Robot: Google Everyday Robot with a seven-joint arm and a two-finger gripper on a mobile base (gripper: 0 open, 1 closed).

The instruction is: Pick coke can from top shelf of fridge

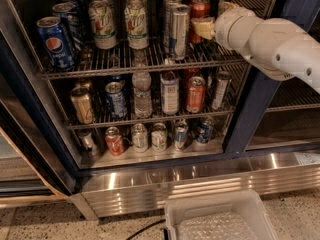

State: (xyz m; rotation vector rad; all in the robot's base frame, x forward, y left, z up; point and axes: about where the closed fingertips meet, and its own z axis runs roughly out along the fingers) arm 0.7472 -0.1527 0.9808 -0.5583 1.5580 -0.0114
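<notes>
The coke can (pixel 201 8) is red with a silver top. It stands toward the right of the top shelf (pixel 120 64) of the fridge (pixel 250 109), behind a slim silver-and-blue can (pixel 177 31). My gripper (pixel 205 28), at the end of the white arm (pixel 270 39), reaches in from the right and sits just in front of and below the coke can, level with the top shelf. The arm hides the shelf's right end.
A Pepsi can (pixel 56 41) and green-and-white cans (pixel 102 24) stand on the left of the top shelf. Lower shelves hold several cans and a bottle (pixel 142 94). The steel base (pixel 200 184) lies below, and a white bin (pixel 220 219) sits on the floor in front.
</notes>
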